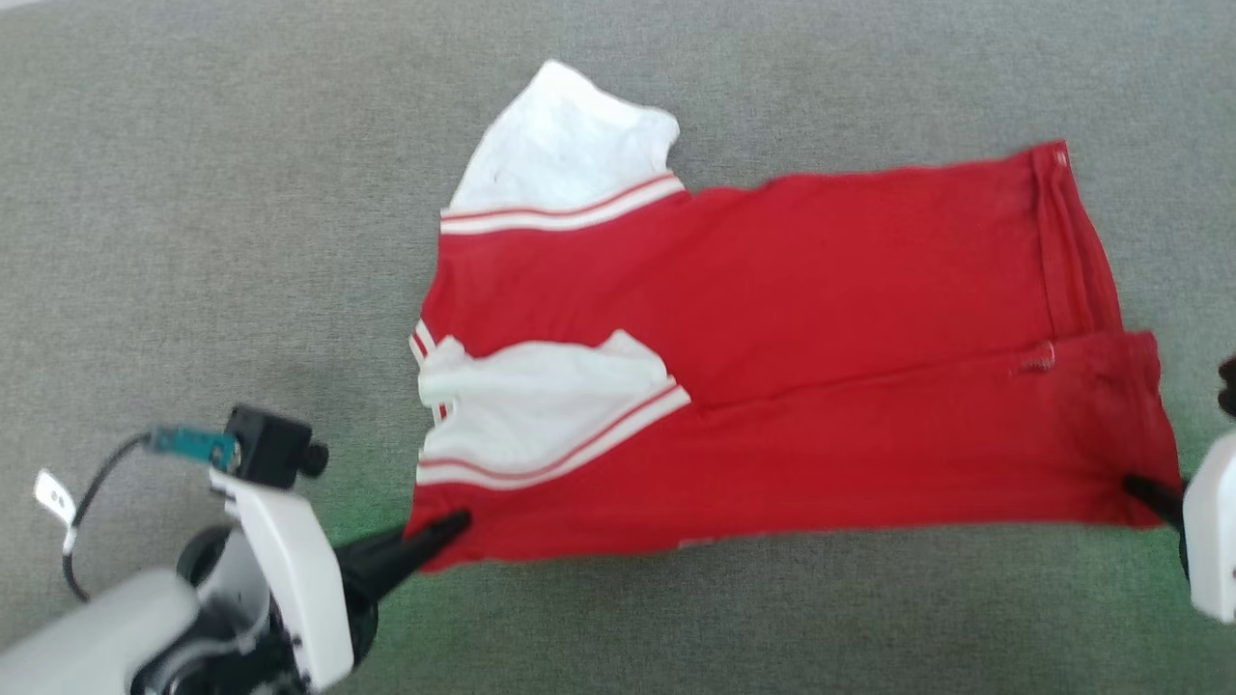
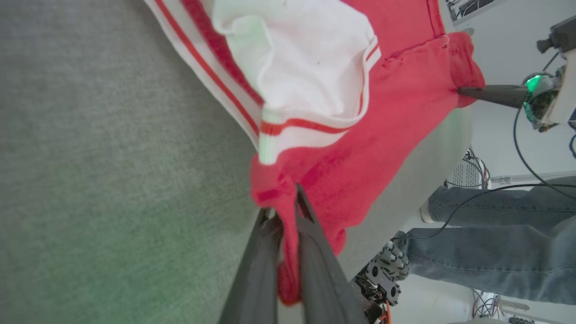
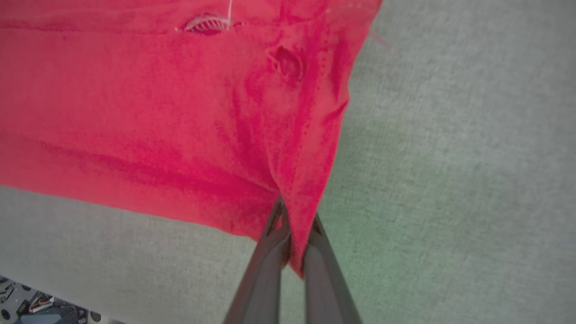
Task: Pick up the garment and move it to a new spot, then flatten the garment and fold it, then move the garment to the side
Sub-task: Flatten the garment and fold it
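Nearest, the left claw (image 1: 454, 526) is clamped on the collar-end corner of the red jersey-style T-shirt with white, stripe-trimmed short sleeves (image 1: 772, 290). The right claw (image 1: 1135, 483) pinches its hem-end corner, and both corners sit toward the front edge of the grey fabric-covered worktop (image 1: 193, 193). The T-shirt lies flat across the worktop's middle with one sleeve tucked onto the body, so relocating and flattening look done, while folding appears barely begun and the move aside remains.
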You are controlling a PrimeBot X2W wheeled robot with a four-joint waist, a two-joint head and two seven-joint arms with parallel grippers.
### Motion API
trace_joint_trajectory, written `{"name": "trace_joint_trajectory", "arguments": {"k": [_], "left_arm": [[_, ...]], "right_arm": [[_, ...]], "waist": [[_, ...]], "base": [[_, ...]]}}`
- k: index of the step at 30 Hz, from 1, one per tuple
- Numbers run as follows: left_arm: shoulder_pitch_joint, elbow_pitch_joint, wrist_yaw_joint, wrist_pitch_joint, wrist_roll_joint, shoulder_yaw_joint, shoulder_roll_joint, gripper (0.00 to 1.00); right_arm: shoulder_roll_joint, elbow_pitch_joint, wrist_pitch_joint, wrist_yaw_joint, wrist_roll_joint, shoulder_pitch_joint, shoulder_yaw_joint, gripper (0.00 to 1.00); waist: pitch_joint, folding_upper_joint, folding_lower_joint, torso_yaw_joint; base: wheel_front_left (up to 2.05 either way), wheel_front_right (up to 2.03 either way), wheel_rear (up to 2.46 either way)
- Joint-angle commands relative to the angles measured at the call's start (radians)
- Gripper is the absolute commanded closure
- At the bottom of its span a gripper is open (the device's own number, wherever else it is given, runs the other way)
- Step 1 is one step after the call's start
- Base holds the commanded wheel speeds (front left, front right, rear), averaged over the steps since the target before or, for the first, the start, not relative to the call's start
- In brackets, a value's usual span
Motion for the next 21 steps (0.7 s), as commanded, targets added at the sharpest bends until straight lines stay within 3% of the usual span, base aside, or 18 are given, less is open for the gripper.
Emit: {"name": "trace_joint_trajectory", "arguments": {"k": [1,6,7,8,9,10,11,16,21], "left_arm": [[0.026,-0.016,0.006,-0.017,0.005,-0.003,0.01,1.0],[0.091,-0.083,0.037,-0.083,0.01,-0.003,0.03,1.0],[0.095,-0.087,0.042,-0.088,0.011,-0.002,0.032,1.0],[0.094,-0.089,0.047,-0.099,0.019,0.001,0.033,1.0],[0.092,-0.09,0.052,-0.108,0.026,0.007,0.036,0.61],[0.093,-0.092,0.056,-0.116,0.028,0.01,0.038,0.12],[0.093,-0.094,0.059,-0.127,0.036,0.014,0.045,0.0],[0.095,-0.105,0.077,-0.205,0.033,0.064,0.081,0.0],[0.053,-0.057,0.093,-0.31,0.03,0.149,0.101,0.0]], "right_arm": [[-0.005,-0.015,0.007,-0.001,0.007,0.028,-0.009,1.0],[0.007,-0.102,-0.007,-0.001,0.015,0.114,-0.05,1.0],[0.01,-0.114,-0.017,-0.001,0.012,0.119,-0.054,0.82],[0.015,-0.124,-0.032,-0.001,0.007,0.12,-0.058,0.42],[0.021,-0.127,-0.042,-0.001,0.004,0.118,-0.065,0.07],[0.024,-0.135,-0.053,-0.001,0.0,0.116,-0.067,0.0],[0.026,-0.146,-0.07,-0.001,-0.007,0.107,-0.069,0.0],[0.067,-0.173,-0.218,-0.001,-0.048,0.054,-0.065,0.0],[0.106,-0.151,-0.468,-0.001,-0.132,-0.01,0.032,0.0]], "waist": [[-0.002,-0.0001,0.0,0.002],[-0.005,-0.0001,0.0,0.008],[-0.005,-0.0001,0.0,0.007],[-0.006,-0.0001,0.0,0.006],[-0.007,-0.0001,0.0,0.004],[-0.008,-0.0001,0.0,0.002],[-0.01,-0.0001,0.0,-0.004],[-0.015,-0.0001,0.0,-0.033],[-0.002,-0.0001,0.0,-0.079]], "base": [[0.0,0.0,0.0],[0.0,0.0,0.0],[0.0,0.0,0.0],[0.0,0.0,0.0],[0.0,0.0,0.0],[0.0,0.0,0.0],[0.0,0.0,0.0],[0.0,0.0,0.0],[0.0,0.0,0.0]]}}
